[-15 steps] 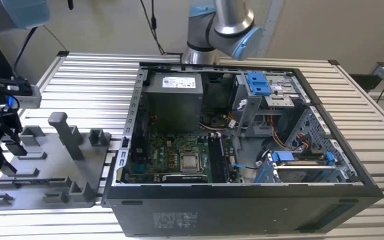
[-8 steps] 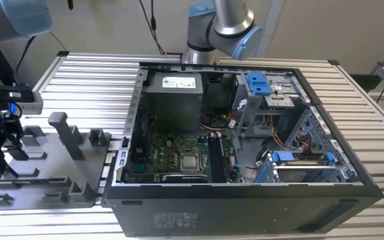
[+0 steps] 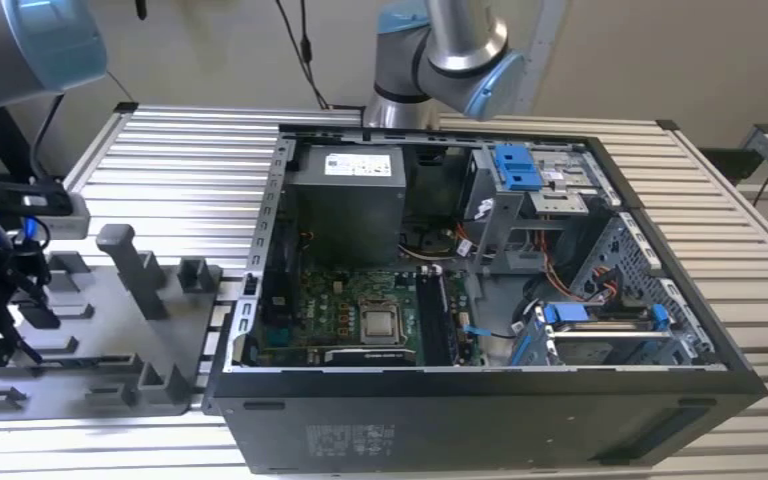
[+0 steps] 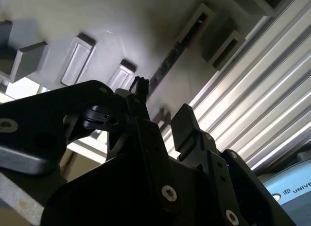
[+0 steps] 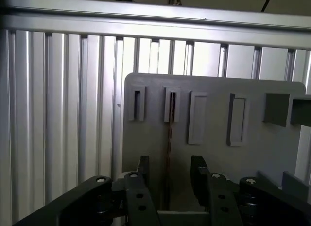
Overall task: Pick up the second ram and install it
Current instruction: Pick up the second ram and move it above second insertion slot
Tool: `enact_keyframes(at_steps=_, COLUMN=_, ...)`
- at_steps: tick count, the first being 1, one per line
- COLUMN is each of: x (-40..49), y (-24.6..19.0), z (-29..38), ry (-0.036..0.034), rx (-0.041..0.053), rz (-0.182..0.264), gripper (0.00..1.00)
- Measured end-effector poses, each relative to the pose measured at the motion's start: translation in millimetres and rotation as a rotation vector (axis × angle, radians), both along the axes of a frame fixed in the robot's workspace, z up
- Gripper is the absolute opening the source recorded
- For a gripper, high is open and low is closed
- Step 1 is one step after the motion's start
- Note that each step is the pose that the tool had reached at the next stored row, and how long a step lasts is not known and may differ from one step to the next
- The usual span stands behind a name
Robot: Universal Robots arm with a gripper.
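Ribbed metal table (image 5: 73,114); spread pincer (image 5: 171,164) straddles thin ram (image 5: 170,131).

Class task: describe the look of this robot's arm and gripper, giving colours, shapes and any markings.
The arm is a silver-grey tube with rounded joints closed by light-blue caps; one cap carries dark lettering. The gripper is matt black, built of angular linked bars with round screw heads and two blocky fingers.
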State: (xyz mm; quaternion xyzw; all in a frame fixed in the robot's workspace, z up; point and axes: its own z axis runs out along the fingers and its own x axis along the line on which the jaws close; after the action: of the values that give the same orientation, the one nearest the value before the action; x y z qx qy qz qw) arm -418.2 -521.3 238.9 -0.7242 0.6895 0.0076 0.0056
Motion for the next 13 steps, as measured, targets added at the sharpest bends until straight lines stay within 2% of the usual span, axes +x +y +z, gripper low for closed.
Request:
enact_keyframes(at_steps=7, x=0.0, y=-0.6, z=-9.6, ry=0.0, rx=0.0, rz=0.005, gripper=0.48)
enact_keyframes(at_steps=13, x=0.0, y=-0.7, z=-10.7, ry=0.0002, rx=-0.0001, rz=0.006, gripper=0.48)
